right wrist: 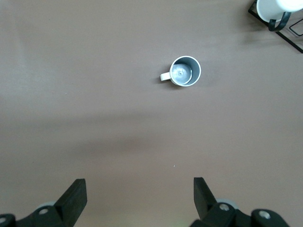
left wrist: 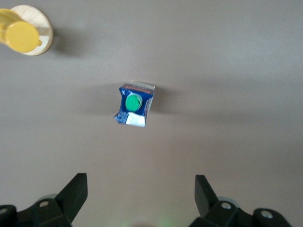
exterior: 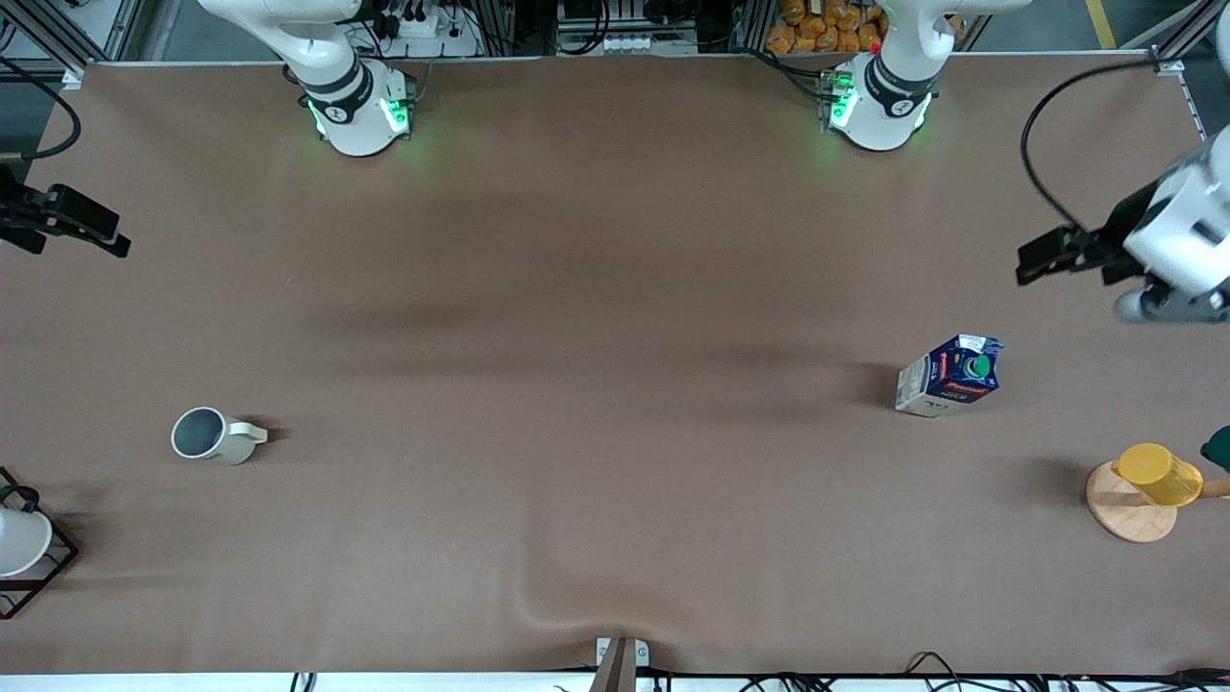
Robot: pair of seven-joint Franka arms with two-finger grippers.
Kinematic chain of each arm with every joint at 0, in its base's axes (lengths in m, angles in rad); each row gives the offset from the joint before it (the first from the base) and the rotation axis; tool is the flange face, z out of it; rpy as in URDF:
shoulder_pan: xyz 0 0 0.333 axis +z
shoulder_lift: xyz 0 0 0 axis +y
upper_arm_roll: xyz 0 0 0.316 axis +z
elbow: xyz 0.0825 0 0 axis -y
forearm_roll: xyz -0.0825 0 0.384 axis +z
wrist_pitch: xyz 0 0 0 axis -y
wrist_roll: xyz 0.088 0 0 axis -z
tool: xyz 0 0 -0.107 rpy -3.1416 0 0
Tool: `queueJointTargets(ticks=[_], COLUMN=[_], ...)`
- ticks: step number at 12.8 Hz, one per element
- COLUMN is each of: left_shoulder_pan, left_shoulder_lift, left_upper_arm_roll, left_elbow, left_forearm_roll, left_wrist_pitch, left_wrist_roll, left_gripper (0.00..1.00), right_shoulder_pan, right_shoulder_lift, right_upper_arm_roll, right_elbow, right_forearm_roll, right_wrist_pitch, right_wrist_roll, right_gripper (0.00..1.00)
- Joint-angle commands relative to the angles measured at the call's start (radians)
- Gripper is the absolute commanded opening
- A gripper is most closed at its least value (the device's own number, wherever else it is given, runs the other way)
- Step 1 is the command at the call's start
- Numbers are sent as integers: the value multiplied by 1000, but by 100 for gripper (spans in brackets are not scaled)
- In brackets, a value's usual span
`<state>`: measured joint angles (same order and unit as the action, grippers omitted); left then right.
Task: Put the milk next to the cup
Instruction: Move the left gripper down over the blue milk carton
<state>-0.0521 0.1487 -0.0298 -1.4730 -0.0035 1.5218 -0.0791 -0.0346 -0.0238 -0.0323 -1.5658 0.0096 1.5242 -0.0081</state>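
Cup [exterior: 209, 436] upright near the tabletop's right-arm end, right gripper [exterior: 72, 226] released above that edge, waiting. Milk carton [exterior: 949, 376], probably upright, near left-arm end; left gripper [left wrist: 141, 198] released, over it. Pre-grasp: descend, clamp carton.

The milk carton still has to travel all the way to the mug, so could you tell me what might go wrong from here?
1. The milk carton stands at the left arm's end of the table, the mug at the right arm's end, so one arm may not reach both.
2. The left gripper is open above the small carton; an off-centre grasp could topple it.
3. Setting it down could bump the mug's handle.
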Motion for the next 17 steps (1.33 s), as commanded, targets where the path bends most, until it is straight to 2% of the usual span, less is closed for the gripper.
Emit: queueJointTargets(ticks=[1,3,5,10,12,13,14,15,17], left_shoulder_pan=[-3,3,3,23,29,44,55,60,60], left_shoulder_lift=[15,8,20,92,108,103,106,111,118], left_upper_arm_roll=[-5,-7,-5,-5,-4,-4,-4,-4,-4], left_elbow=[-86,-183,-228,-243,-279,-308,-322,-335,-369], left_forearm_roll=[23,23,23,26,26,26,26,26,28], left_wrist_pitch=[102,196,233,288,351,392,420,451,506], left_wrist_roll=[7,8,8,33,64,99,128,134,134], left_gripper=[100,100,100,100,100,100,100,100,100], right_shoulder_pan=[18,16,15,97,93,96,94,84,43], right_shoulder_lift=[1,8,42,140,168,174,201,224,274], right_upper_arm_roll=[-6,-6,-6,-6,-6,-9,-8,-6,-8], right_elbow=[0,3,13,30,29,29,27,17,7], right_forearm_roll=[9,3,13,0,9,-17,-92,-127,-125], right_wrist_pitch=[8,8,31,103,126,143,204,268,281], right_wrist_roll=[13,13,11,13,-1,-10,-42,-111,-185], right_gripper=[100,100,100,100,100,100,100,100,100])
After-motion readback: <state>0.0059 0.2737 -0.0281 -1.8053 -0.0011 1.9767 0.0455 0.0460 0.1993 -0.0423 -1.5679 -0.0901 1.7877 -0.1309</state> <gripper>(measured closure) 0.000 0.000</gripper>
